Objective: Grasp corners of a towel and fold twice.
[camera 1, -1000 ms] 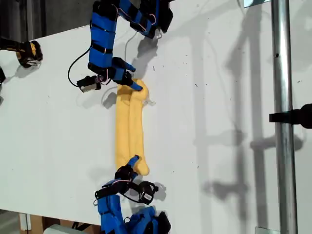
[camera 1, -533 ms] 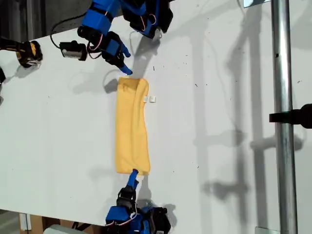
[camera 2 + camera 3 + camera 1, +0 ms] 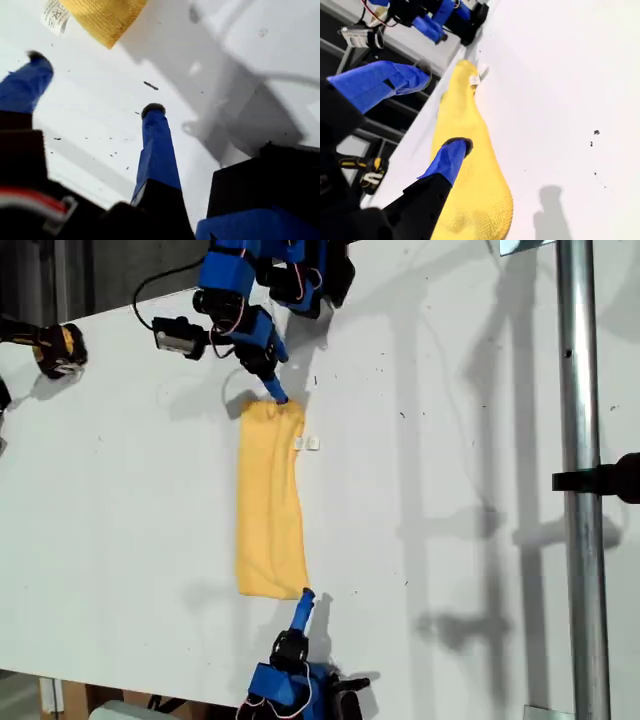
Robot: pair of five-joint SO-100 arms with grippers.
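My first gripper (image 3: 95, 82): jaws spread apart, nothing between them, both blue fingertips (image 3: 152, 112) over bare table (image 3: 260, 45). Just beyond the tips sits the towel (image 3: 102, 15) corner carrying the white tag (image 3: 56, 15); not touching it. In the exterior view this gripper (image 3: 275, 390) is at the top, tip right at the towel's top edge, contact unclear.

My second gripper (image 3: 445, 105): jaws also parted, holding nothing. One finger (image 3: 447, 160) hangs above the near end of the towel (image 3: 470, 200), the other (image 3: 385, 85) off to the side over the table edge. In the exterior view it (image 3: 303, 605) sits at the bottom, tip just beside the towel's lower right corner (image 3: 297, 588).

Towel (image 3: 270, 500): folded into a long narrow strip, lying flat on the white table (image 3: 450, 490), running top to bottom in the exterior view between the two arms. White tag (image 3: 310, 444) pokes out on its right side near the top end.

Outward: a metal pole (image 3: 585, 480) stands along the exterior view's right, and a yellow-black tool (image 3: 58, 348) lies at the top left.
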